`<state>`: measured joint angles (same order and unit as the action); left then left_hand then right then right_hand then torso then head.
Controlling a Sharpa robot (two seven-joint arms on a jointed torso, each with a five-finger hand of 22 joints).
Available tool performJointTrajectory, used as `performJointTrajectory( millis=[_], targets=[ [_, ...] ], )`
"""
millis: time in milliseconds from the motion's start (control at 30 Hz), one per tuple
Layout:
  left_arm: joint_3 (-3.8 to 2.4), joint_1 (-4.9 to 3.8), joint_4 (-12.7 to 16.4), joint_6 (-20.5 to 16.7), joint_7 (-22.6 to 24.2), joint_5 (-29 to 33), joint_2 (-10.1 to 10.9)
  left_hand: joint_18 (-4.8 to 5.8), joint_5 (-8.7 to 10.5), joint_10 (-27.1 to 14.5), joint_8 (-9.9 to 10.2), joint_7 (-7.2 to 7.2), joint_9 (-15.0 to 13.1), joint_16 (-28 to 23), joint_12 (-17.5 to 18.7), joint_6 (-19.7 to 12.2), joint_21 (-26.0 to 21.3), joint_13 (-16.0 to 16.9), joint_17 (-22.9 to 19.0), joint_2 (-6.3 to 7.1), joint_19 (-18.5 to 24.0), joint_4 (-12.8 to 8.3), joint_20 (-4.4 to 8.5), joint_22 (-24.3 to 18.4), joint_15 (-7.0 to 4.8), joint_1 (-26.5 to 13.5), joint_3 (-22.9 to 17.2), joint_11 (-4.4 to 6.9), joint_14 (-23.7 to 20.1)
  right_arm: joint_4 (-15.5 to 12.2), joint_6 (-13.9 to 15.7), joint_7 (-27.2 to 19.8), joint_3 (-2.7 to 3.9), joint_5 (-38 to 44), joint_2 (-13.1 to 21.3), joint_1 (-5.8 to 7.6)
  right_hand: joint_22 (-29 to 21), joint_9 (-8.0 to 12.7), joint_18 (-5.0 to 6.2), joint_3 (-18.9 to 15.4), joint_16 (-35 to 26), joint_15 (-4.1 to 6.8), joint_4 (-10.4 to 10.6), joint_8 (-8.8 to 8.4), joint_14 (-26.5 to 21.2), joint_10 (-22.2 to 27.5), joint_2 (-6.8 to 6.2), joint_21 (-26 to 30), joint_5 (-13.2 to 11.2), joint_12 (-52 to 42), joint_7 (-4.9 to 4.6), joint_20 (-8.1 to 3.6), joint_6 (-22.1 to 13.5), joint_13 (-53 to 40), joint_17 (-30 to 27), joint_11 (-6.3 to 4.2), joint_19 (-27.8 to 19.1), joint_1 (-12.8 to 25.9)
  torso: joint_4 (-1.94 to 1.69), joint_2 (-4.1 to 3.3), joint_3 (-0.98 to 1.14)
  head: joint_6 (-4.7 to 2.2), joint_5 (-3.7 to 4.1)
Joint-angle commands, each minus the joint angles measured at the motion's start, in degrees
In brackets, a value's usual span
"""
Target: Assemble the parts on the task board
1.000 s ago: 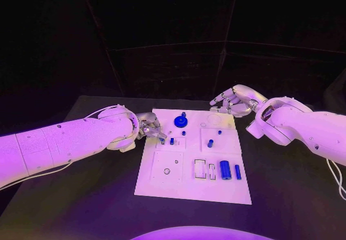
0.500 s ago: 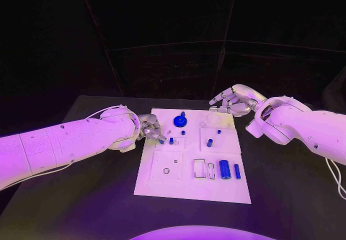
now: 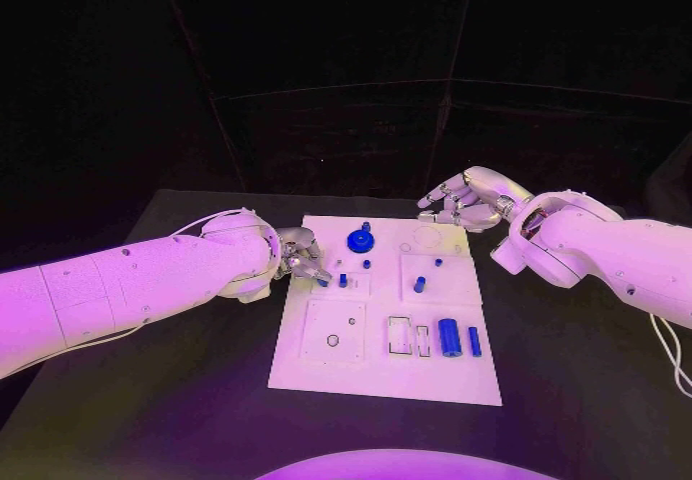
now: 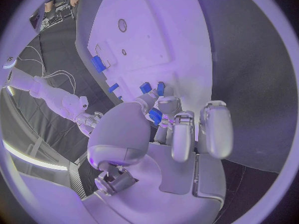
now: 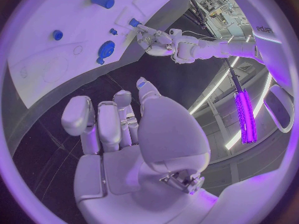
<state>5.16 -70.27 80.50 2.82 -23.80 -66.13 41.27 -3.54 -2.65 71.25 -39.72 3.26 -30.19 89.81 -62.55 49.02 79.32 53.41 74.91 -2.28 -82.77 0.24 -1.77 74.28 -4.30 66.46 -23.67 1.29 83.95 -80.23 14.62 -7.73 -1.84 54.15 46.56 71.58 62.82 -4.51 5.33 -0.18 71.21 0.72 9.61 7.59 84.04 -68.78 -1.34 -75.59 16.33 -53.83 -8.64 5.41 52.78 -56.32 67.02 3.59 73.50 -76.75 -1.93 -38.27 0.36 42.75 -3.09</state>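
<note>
The white task board [image 3: 378, 370] lies mid-table. My left hand [image 3: 303, 255] rests at its left edge, thumb and a finger pinching a small blue part [image 4: 154, 115] just above the board [image 4: 156, 30], beside two small blue pegs [image 3: 343, 281] [image 3: 366, 265]. A blue gear [image 3: 361, 238] stands near the far edge, also visible as gear [image 5: 106, 49]. Near the right side lie a blue cylinder [image 3: 450, 338] and a blue bar [image 3: 475, 343]. My right hand [image 3: 462, 205] hovers over the far right corner, fingers loosely bent, holding nothing.
More blue pegs [image 3: 420, 285] [image 3: 438, 264] stand on the right half of the board. Rectangular slots [image 3: 400, 337] and a round hole [image 3: 333, 341] are cut in its near half. Black table [image 3: 173, 400] surrounds the board.
</note>
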Motion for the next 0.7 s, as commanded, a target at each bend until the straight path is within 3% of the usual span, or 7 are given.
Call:
performJointTrajectory(
  millis=[33,467,700],
  targets=[
    [0.04,0.01,-0.05,1.60,-0.37,-0.67,-0.17,0.03,-0.12,0.37,-0.24,-0.44,-0.07,0.19,0.12,0.05,0.08,-0.09,15.09,-0.01,-0.16,-4.45,0.08,-0.07,-0.26,0.25,-4.64,-0.02,6.05,-0.05,-0.42,-0.51,0.03,-0.25,-0.04,0.10,-0.07,-0.09,0.42,-0.01,-0.36,0.05,0.26,0.19,0.95,0.11,0.53,0.25,-0.18,0.01,-0.07,0.15,-0.42,-0.01,-0.05,0.04,-0.21,-0.01,0.06,-0.02,-0.04,0.02,-0.03],
    [0.04,-0.01,-1.74,1.23,-1.22,1.22,-1.62,0.00,-0.12,0.65,-0.68,-0.56,-0.10,0.19,0.01,0.49,-0.04,-0.09,15.09,0.89,-0.16,-3.75,0.11,-0.15,-0.29,-1.79,-5.42,0.03,6.05,-0.05,-0.33,-0.34,0.03,-0.25,-0.05,0.10,-0.08,-0.09,0.42,-0.01,-0.42,0.05,0.25,0.22,0.94,0.12,0.57,0.26,-0.19,0.03,-0.06,0.15,-0.41,0.02,-0.10,0.03,-0.21,-0.06,0.07,-0.05,0.00,0.23,0.05],
    [0.03,-0.04,-2.30,2.03,-2.32,1.37,-2.25,0.02,-0.12,0.80,-0.96,-0.73,-0.09,0.19,-0.11,0.82,-0.03,-0.05,15.09,2.04,-0.22,-3.12,0.18,-0.06,-0.40,-3.71,-5.31,0.15,6.05,0.09,-0.40,-0.35,0.03,-0.25,-0.10,0.10,-0.08,-0.09,0.42,-0.01,-0.42,0.05,0.25,0.22,0.94,0.12,0.57,0.26,-0.19,0.03,-0.06,0.15,-0.41,0.02,-0.10,0.03,-0.21,-0.06,-0.01,-0.05,-0.05,0.41,0.16]
  ],
)
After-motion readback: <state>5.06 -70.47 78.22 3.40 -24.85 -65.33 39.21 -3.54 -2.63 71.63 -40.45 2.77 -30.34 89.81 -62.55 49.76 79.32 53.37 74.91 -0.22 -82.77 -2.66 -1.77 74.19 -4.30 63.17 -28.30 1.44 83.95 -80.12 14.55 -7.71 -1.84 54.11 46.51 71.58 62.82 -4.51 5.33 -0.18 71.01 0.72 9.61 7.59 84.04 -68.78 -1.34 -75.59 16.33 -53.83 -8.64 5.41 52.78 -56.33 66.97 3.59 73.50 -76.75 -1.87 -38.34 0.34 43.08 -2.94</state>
